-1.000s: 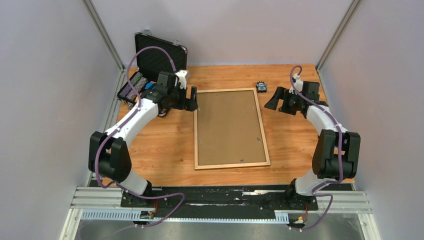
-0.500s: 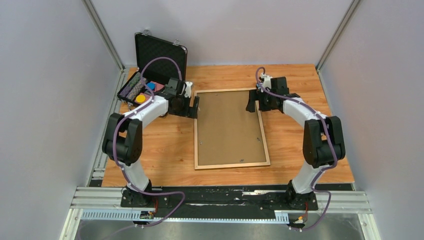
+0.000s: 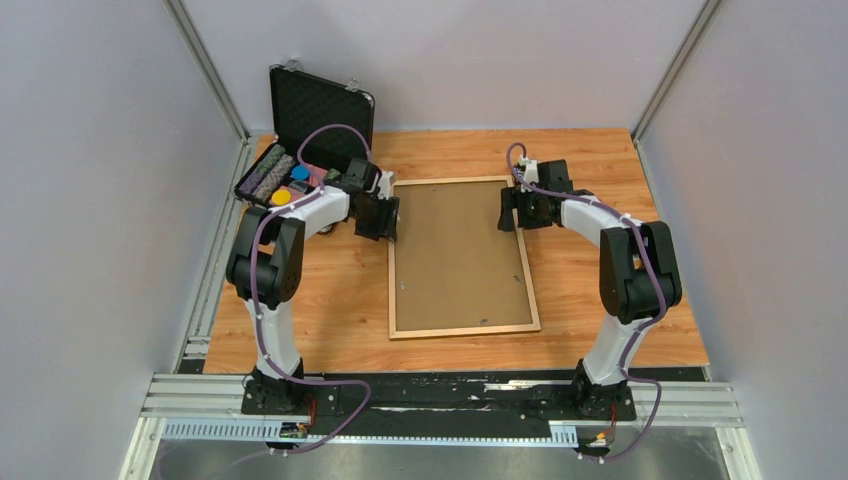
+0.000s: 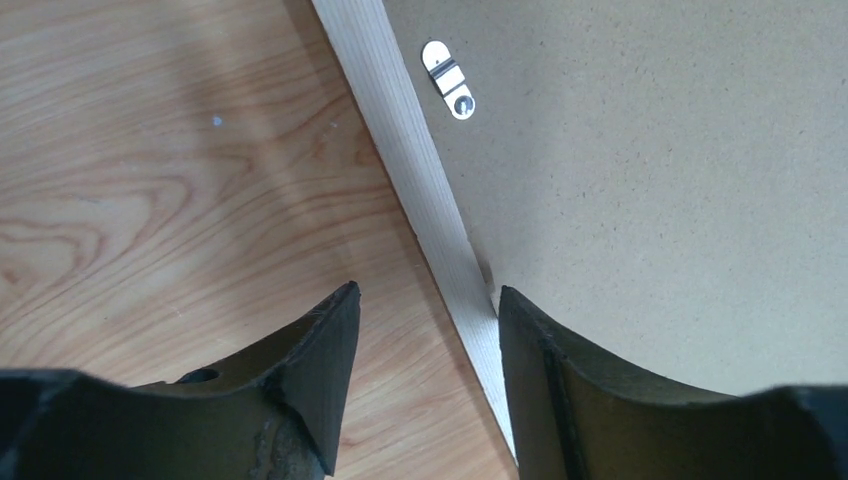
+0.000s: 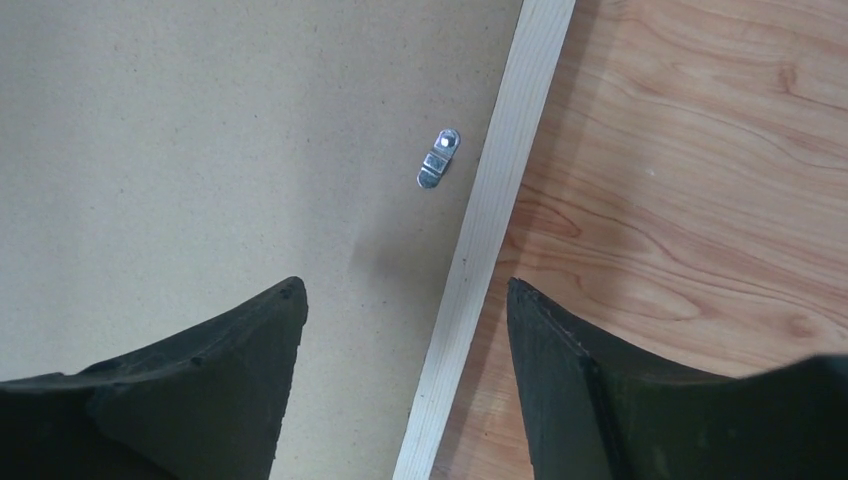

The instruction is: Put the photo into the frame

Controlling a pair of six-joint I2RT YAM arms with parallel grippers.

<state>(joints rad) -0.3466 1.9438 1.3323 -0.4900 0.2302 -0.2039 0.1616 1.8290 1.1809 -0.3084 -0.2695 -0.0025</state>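
Frame [image 3: 465,327] face down on table [image 3: 300,300], backing board [image 3: 458,255] fitted; photo not in view. Left gripper [image 4: 425,300] and right gripper [image 5: 405,290] straddle opposite side rails, jaws apart, nothing clamped. Step, probably: seizing frame. Next: close evenly on both rails.

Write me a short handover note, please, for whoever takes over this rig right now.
Left tool: open, astride the left rail of the frame near its far end, holding nothing.
Right tool: open, astride the right rail opposite, holding nothing.
Frame: flat on the table, back up, with the board in it and a clip near each tool.
Photo: not in view.
Done: nothing that shows.
Left: probably free and lift the board, find the photo, lay it in, refit the board.
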